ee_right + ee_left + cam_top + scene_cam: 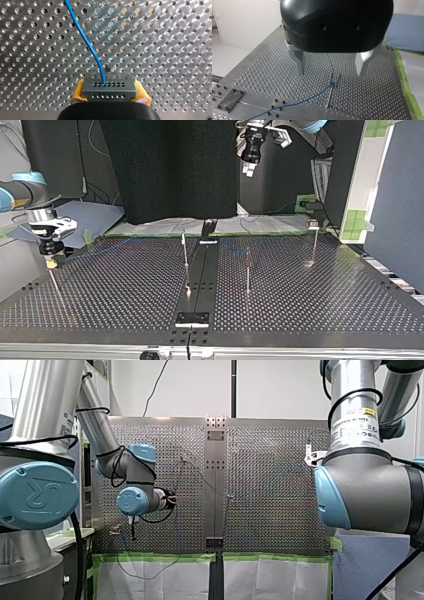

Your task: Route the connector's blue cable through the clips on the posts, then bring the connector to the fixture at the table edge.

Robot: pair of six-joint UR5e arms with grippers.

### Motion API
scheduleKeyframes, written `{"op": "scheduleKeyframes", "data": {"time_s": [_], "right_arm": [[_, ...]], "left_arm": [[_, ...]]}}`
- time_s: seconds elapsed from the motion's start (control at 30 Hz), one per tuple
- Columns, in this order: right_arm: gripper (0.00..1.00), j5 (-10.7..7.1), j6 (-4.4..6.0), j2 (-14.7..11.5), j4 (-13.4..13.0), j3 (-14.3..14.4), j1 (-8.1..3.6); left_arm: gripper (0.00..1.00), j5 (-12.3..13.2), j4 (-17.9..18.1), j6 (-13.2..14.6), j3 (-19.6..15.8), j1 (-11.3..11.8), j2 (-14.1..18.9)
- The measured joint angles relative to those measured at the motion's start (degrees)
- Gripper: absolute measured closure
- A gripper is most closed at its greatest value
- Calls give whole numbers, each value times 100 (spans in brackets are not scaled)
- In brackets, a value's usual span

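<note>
1. Connector (109,87) first: it's a grey block with rows of small holes, pinched between the yellow pads (78,93) of my right gripper (110,94), one pad on each end of it.
2. It hangs just above the perforated bench (162,50), and in the top view that puts it low at the left side.
3. Out of one hole in the connector comes the blue cable (85,37), which curves away ahead of the gripper across the bench.
4. Over to my left gripper (330,72): its metal fingers (299,60) are spread wide with nothing between them, and it hovers well above the bench.
5. Under that gap stands a thin post (330,93) with an orange clip (335,75) at its top.
6. The cable meets the post right at the clip, then sweeps off along the bench. I cannot tell whether it sits inside the clip.
7. In the top view, two more posts stand well apart across the bench, and a small dark plate (192,318) lies at the near edge.
</note>
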Motion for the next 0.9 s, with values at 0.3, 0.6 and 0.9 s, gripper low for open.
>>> {"op": "scheduleKeyframes", "data": {"time_s": [0.3,0.6,0.9], "right_arm": [[93,-37,51,11,-59,-5,-1],[93,-75,93,25,-120,-9,6],[93,-79,106,45,-153,-17,23]], "left_arm": [[0,1,-6,0,-1,4,0],[0,-6,-15,0,0,9,0],[0,-3,-16,3,1,26,0]]}}
